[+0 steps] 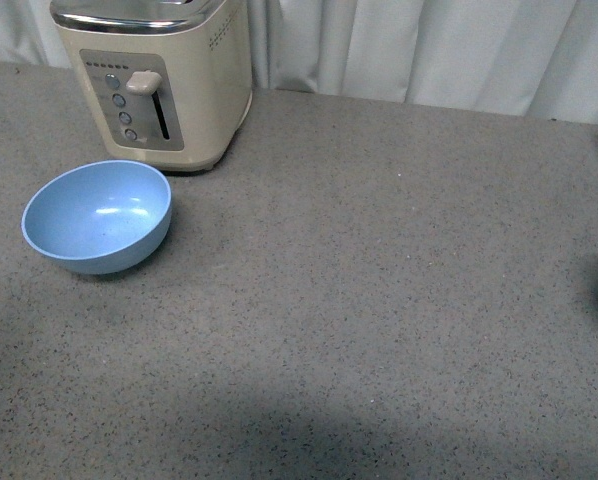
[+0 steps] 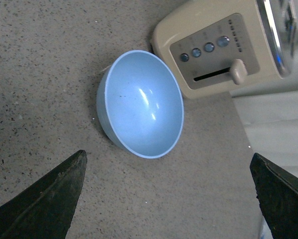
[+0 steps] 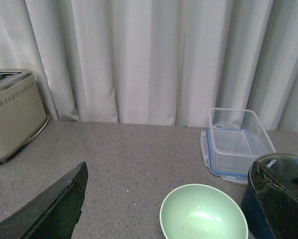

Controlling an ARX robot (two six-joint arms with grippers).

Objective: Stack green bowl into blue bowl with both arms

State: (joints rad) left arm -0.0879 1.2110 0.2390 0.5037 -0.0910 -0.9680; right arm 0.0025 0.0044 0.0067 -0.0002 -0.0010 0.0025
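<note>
My left gripper: jaws spread wide and empty, with the round light sky-blue matte bowl just ahead of the tips, no contact. That bowl sits upright on the grey speckled countertop, left side, just in front of the cream toaster with a thin gap between them. The toaster blocks its back side; the other sides are open. My right gripper: jaws also wide apart and empty, with the round pale mint-green bowl ahead, no contact. It's at the counter's far right, cut off by the front view's edge. A clear plastic box with a blue-trimmed rim stands behind it, apart, by the white curtain. Broad bare counter lies between the bowls.
</note>
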